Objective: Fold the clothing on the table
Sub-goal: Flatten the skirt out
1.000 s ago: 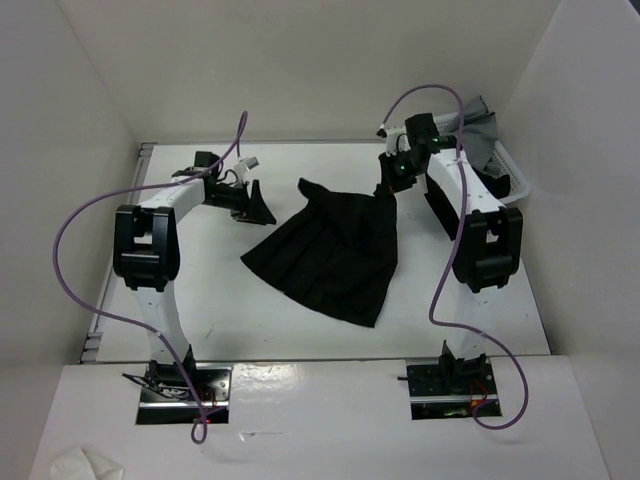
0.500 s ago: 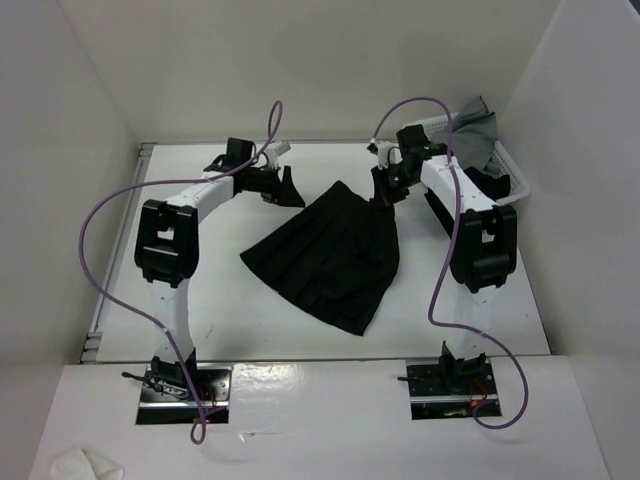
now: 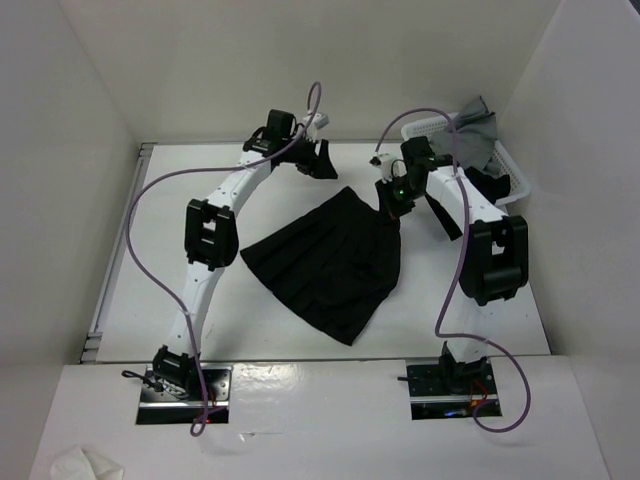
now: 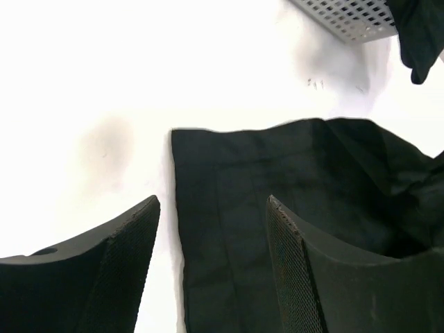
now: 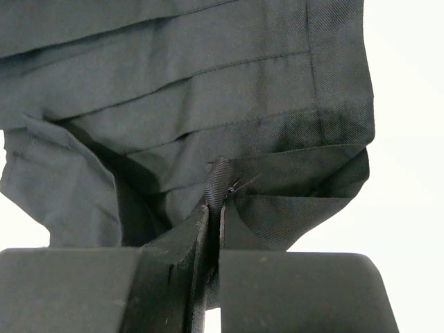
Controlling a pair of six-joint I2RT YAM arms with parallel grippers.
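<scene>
From above, the black pleated skirt (image 3: 325, 265) lies spread mid-table (image 3: 150, 270), its narrow end toward the far wall and its hem flaring toward the arm bases. The left gripper (image 3: 318, 160) hangs just beyond the far corner, while the right gripper (image 3: 392, 205) sits at the skirt's far right edge, near a white mesh basket (image 3: 425, 128). The left wrist view shows the fingers (image 4: 132, 236) spread wide and holding nothing, above the skirt's corner. In the right wrist view, the fingers (image 5: 187, 243) are clamped tight on a bunched fold of the skirt.
</scene>
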